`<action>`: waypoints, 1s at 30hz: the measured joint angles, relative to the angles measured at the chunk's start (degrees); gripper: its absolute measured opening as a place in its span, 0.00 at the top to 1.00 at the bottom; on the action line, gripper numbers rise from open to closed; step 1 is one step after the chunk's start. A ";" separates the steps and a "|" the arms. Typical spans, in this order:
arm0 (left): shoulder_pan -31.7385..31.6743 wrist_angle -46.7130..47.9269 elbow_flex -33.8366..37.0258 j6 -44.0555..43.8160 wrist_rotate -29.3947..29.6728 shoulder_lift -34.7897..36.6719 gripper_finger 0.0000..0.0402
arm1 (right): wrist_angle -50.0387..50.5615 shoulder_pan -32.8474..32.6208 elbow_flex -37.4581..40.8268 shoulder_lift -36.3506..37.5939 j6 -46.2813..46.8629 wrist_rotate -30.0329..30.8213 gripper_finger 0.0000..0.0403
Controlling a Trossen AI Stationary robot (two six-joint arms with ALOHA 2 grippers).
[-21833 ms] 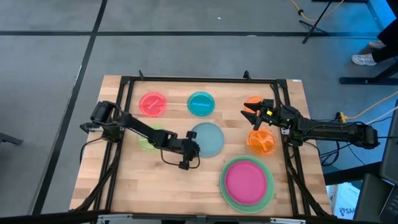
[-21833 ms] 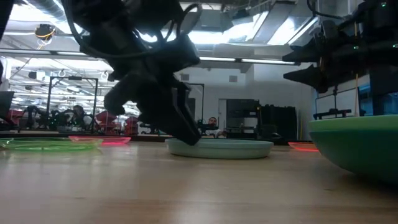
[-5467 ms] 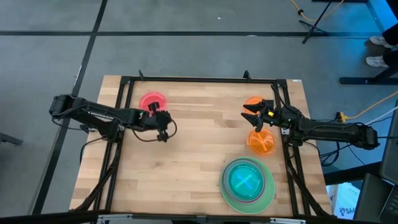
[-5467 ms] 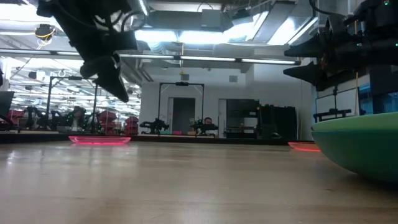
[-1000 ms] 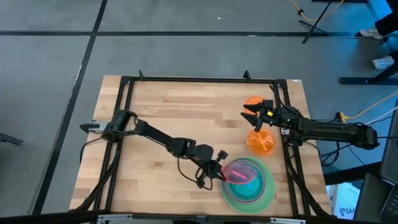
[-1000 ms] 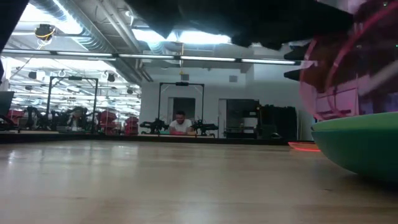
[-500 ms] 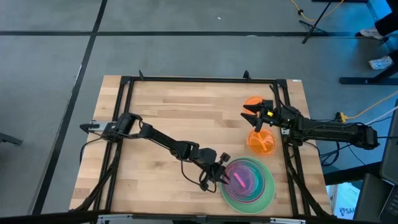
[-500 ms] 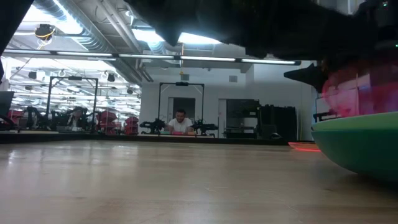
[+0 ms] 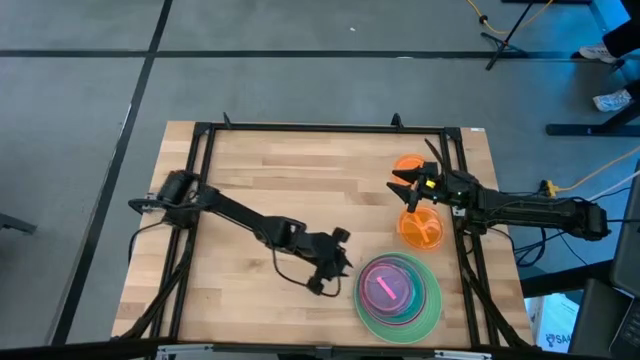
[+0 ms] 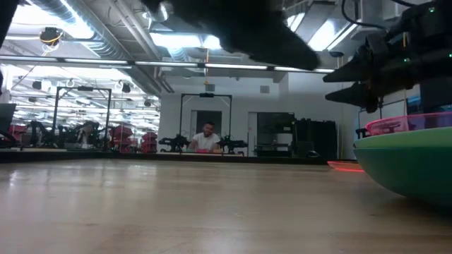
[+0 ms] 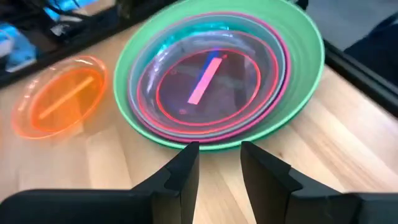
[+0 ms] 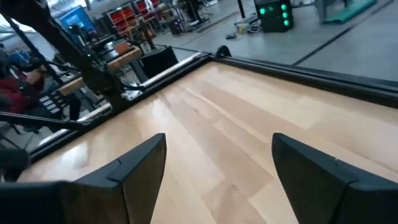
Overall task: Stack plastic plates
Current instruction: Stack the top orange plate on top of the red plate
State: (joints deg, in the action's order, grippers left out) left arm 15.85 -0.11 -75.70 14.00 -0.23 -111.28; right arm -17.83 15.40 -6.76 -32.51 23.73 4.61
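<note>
Left gripper (image 9: 340,262): hanging empty over the table (image 9: 290,180), fingers (image 11: 183,171) parted only narrowly, gripping nothing. Just ahead of it, to its right: stack (image 9: 432,302) of nested plates, sitting apart from the fingertips, with the small pink plate (image 9: 385,290) lying level on top inside the wider green and magenta rims.

Step in hand, judging by this: closing out the pink plate's placement and clearing away from the stack.

Further right, beyond the stack: orange plate (image 9: 421,229) lying alone on the wood, just short of the right gripper (image 9: 408,185). Hovering there with fingers (image 12: 130,171) spread wide, holding nothing, pointing across the table, partly covering a second orange plate (image 9: 408,163) directly beneath it.

Remaining work, as it seems: bringing the two orange plates onto the stack.

Next move probably calling for: lowering onto the rim of one orange plate, pinching its thin lip without sliding it, lifting clear, then centring it over the pink plate before letting go, while keeping the left arm out of the path.
</note>
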 joint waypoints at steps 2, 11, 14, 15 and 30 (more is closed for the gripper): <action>0.43 -3.11 5.20 -0.57 2.03 3.71 0.72 | 0.39 0.00 0.00 0.00 0.15 0.59 0.30; 0.53 -37.97 35.59 -5.84 5.90 17.31 0.72 | 1.60 0.00 -2.50 -4.93 1.49 0.39 0.30; 0.46 -47.99 42.90 -7.72 8.16 18.38 0.72 | 1.78 0.00 -5.40 -9.76 1.49 0.99 0.30; 0.27 -50.80 44.91 -7.78 9.52 18.39 0.72 | 2.60 -0.01 -6.66 -11.77 1.49 1.49 0.30; -1.45 -60.93 49.66 -8.02 14.30 17.92 0.72 | 35.18 0.02 -23.74 -41.48 7.04 16.93 0.30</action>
State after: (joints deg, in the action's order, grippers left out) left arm 14.40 -61.04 -26.04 5.98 14.07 -93.36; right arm 17.35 15.42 -30.50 -73.99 30.76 21.54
